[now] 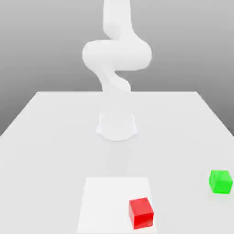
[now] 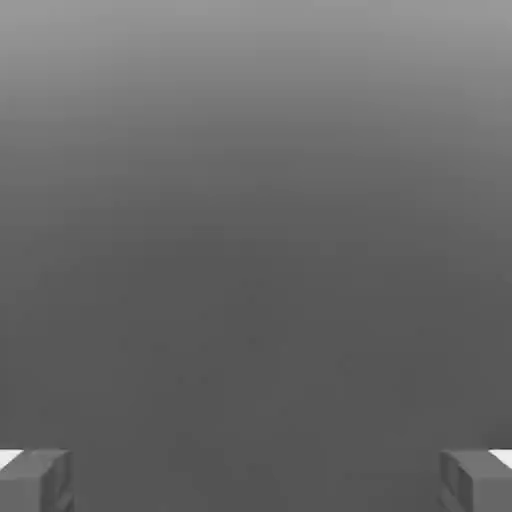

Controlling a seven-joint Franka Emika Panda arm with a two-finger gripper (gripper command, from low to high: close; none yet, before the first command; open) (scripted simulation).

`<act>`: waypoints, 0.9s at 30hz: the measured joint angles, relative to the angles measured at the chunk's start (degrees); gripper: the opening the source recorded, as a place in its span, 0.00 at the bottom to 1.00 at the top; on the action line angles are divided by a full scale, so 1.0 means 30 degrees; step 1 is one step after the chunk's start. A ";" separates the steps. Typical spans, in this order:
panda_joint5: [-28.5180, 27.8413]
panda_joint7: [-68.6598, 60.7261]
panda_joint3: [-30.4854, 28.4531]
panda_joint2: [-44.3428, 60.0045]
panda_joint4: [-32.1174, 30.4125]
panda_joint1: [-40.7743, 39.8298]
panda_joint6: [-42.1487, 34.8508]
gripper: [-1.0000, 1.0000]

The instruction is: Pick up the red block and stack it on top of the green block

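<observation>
1. State: my gripper [image 2: 256,480] is released. The hand view has one fingertip [image 2: 35,480] at each far edge of the frame, with a wide gap and nothing between them. The camera looks out at plain grey backdrop, so I judge the hand is not yet pointed down at the table [image 1: 55,137].
2. Red block [image 1: 140,212] sits on the table at the near edge of the exterior view, on the right part of a paler square patch [image 1: 105,201]. It is well apart from my gripper and nowhere between the fingers.
3. Green block [image 1: 221,181] sits on the table toward the exterior view's right and a bit farther back than red. The two are well apart, not touching.
4. Step in hand, as I judge it: reach for red. Nothing grasped, stack not started.
5. Doing it well:
   - Tip the hand down first, so red is in the hand view before descending.
   - Centre over red and square the fingers to two opposite faces.
   - Keep the gap wide until the fingers straddle the cube, then close at mid-height.
   - Lift straight up before moving across to green, to avoid nudging it.
6. Risk: the cube looks glossy, so an off-centre pinch may twist it.
</observation>
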 joint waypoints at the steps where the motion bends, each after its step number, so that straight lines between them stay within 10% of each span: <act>1: -0.0004 -0.0078 0.0036 0.0752 -0.0165 0.0060 0.0305 0.50; 27: -0.0515 -0.1455 0.0658 1.8813 -0.3434 0.1515 0.8426 0.50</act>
